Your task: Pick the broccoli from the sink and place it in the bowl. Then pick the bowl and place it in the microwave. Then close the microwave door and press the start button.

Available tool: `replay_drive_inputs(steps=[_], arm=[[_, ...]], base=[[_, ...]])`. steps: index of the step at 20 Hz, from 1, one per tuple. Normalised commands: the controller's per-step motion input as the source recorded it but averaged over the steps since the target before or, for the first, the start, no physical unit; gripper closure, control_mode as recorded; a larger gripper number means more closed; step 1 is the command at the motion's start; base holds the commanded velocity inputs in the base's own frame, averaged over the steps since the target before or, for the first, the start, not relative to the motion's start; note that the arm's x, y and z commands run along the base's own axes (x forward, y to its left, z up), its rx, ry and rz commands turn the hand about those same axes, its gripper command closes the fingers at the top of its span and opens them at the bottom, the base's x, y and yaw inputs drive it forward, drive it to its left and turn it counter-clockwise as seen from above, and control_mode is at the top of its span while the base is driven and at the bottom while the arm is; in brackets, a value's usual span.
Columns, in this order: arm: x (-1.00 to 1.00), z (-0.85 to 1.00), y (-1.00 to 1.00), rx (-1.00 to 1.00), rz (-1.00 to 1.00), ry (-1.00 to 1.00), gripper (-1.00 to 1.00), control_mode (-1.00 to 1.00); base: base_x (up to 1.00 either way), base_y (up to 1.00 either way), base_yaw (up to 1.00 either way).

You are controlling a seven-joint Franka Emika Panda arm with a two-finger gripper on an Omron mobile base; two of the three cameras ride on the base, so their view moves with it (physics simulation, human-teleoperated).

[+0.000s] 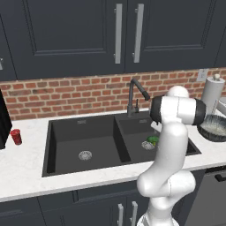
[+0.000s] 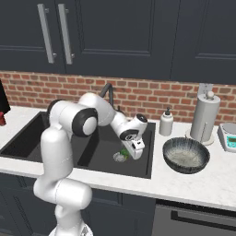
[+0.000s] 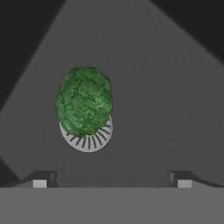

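The broccoli (image 3: 84, 100), a lumpy bright-green floret, lies partly over the round silver drain (image 3: 87, 141) in the right basin of the black sink (image 1: 66, 132). It also peeks out beside my arm (image 1: 152, 139). My gripper (image 2: 137, 154) hangs low inside that basin, just right of the broccoli (image 2: 123, 152). In the hand view the gripper (image 3: 111, 181) is open, its fingertips (image 3: 40, 181) set wide apart, with the floret ahead of them and left of centre, untouched. The dark patterned bowl (image 2: 185, 155) stands upright on the counter right of the sink. The microwave and its door are out of view.
The dark faucet (image 1: 134, 95) rises behind the sink divider. A soap bottle (image 2: 166, 122), a paper towel roll (image 2: 203, 117) and a small scale (image 2: 229, 137) stand behind the bowl. A red cup (image 1: 16, 136) sits beside a dark slab at the far left edge (image 1: 3, 121).
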Motion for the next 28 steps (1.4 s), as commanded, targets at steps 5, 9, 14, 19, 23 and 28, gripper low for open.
replay_drive_inputs(steps=[5, 9, 14, 19, 23, 28], arm=[[0.13, -0.18, 0.0, 0.0, -0.01, -0.05, -1.0, -1.0], [0.19, -0.14, 0.0, 0.0, -0.02, -0.02, -1.0, -1.0], [0.16, -0.17, 0.0, 0.0, -0.03, 0.0, -1.0, -1.0], [0.21, -0.07, 0.0, 0.0, -0.02, -0.01, -1.0, -1.0], [0.21, -0.12, 0.0, 0.0, 0.0, 0.0, -1.0, -1.0], [0.17, -0.26, 0.0, 0.0, 0.0, 0.0, -1.0, -1.0]], base=[[0.0, 0.0, 0.0], [0.0, 0.0, 0.0], [0.0, 0.0, 0.0], [0.0, 0.0, 0.0], [0.0, 0.0, 0.0], [0.0, 0.0, 0.0]])
